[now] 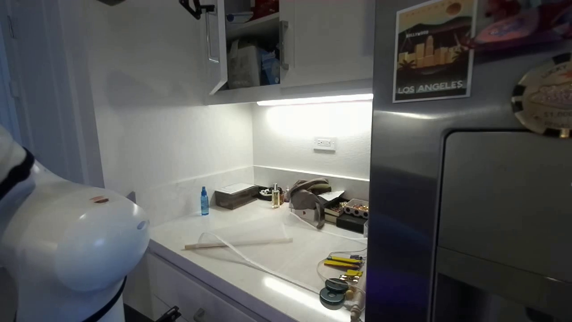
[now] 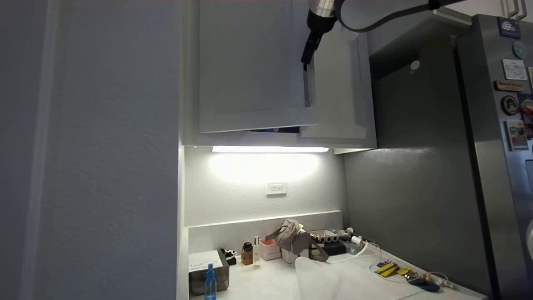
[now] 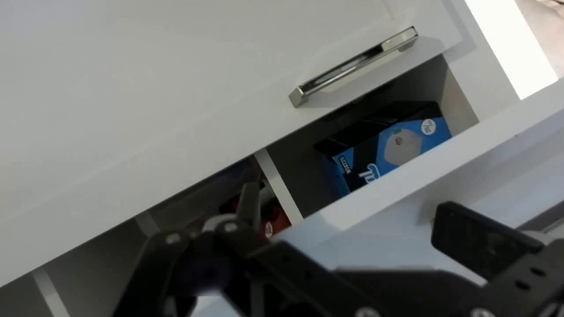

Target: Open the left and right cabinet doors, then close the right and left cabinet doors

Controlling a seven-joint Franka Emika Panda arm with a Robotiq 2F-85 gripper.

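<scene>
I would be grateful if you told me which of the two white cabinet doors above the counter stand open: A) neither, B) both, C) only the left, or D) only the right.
C: the left cabinet door is swung outward, with a blue-and-black box visible inside in the wrist view, while the right cabinet door lies flat shut.
</scene>
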